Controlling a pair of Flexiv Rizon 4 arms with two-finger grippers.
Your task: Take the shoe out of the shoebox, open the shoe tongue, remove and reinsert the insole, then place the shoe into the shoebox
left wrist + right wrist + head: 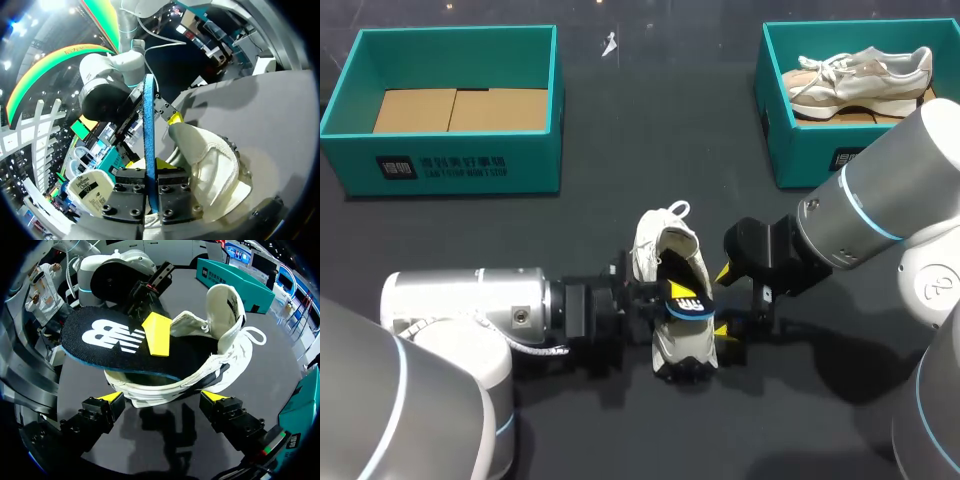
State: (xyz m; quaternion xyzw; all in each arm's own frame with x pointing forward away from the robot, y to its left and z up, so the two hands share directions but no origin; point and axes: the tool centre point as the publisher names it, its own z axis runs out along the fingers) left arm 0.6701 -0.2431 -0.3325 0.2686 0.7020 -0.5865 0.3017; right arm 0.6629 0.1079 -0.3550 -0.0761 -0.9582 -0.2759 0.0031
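1. My left hand (149, 172): pressed together on the insole (115, 342). The left wrist view shows the insole edge-on, a blue strip rising between my two fingers. Its black printed face shows only in the right wrist and head views.

2. My right hand (164, 396): spread, gripping nothing. Its own view shows both yellow tips above the table (620, 130), apart, with the shoe just ahead of them. I cannot tell whether either tip touches the sole.

3. Shoe (672, 248): white, standing on its sole on the table between my two hands, outside both boxes. Its tongue (227, 310) stands up and back. The insole's toe end runs down inside the shoe, and its heel end is lifted out over the heel.

4. Left shoebox (450, 165): teal, at the far left of the table, seen whole only from the head view. It holds flat cardboard (460, 108).

5. Right shoebox (800, 150): teal, far right, partly behind my right arm. A second pale shoe (860, 75) lies in it.
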